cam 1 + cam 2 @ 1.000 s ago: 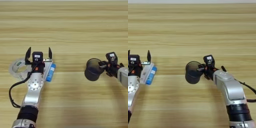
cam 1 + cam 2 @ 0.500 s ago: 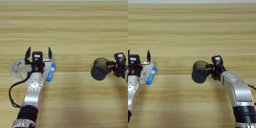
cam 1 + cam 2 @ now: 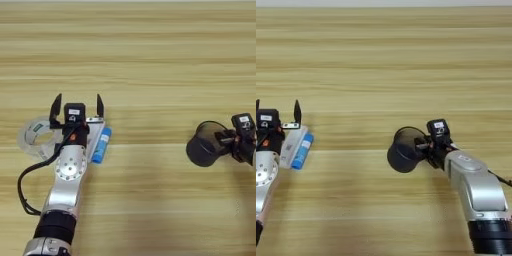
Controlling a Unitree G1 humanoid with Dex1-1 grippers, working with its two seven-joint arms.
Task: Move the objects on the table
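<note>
right arm comes in from the bottom right corner, silver forearm angled up and left. right gripper is opening, letting go of the rim of the black mesh cup: one black finger sits inside the mouth, the other outside on the side nearest the arm, so the cup wall is between them. cup is tilted, mouth facing up and toward the gripper, dark base pointing left. it is on the right half of the table; can't tell if the base touches the wood or rides just above it.

left arm comes up from the bottom left, black cuff then silver link with a cable looping off its left side. left gripper is spread wide, two black fingers pointing away from the robot, nothing between them.

the other items lie under and beside the left wrist, behind the fingertips, not in the gap. blue tube with white label lies just right of the wrist, long axis running near to far with a slight lean. flat white rectangular cassette sits pressed against the tube's left side, partly covered by the wrist. clear tape roll with green label lies flat to the left of the wrist, its right edge hidden under the arm.

far half of the table is bare wood grain.
</note>
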